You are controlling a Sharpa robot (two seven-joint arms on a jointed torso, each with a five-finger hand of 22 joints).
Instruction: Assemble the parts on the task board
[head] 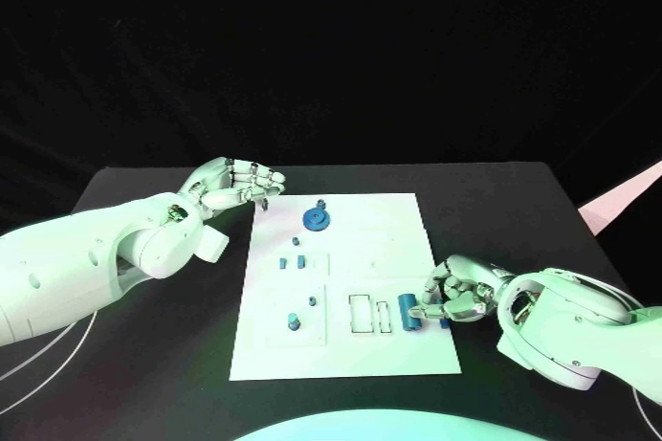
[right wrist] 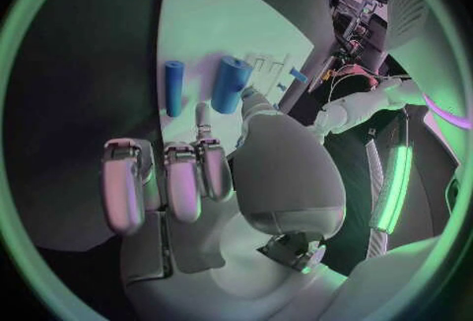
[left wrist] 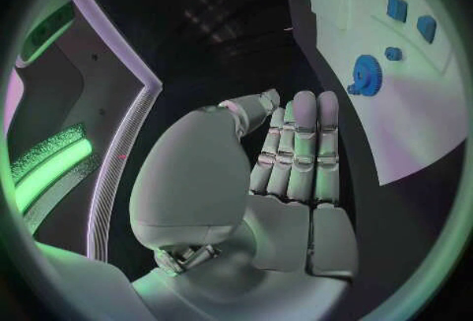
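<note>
The white task board (head: pixel 372 355) lies mid-table. On it are a blue gear (head: pixel 319 218), several small blue parts (head: pixel 293 262) and, near its right edge, a thick blue cylinder (head: pixel 409 312). My right hand (head: pixel 458 293) is at that edge and hovers above the board near the thick cylinder (right wrist: pixel 231 84), with the fingers curled in. A thinner blue cylinder (right wrist: pixel 173 87) lies just beside it. My left hand (head: pixel 242 185) hovers off the board's far left corner, fingers curled in on nothing. Its wrist view shows the gear (left wrist: pixel 366 74) and board (left wrist: pixel 414 124) beyond the fingers (left wrist: pixel 300 147).
Rectangular slots (head: pixel 370 314) are outlined on the board left of the thick cylinder. The black table (head: pixel 152 364) runs round the board, with bare board surface (head: pixel 380 240) to the right of the gear.
</note>
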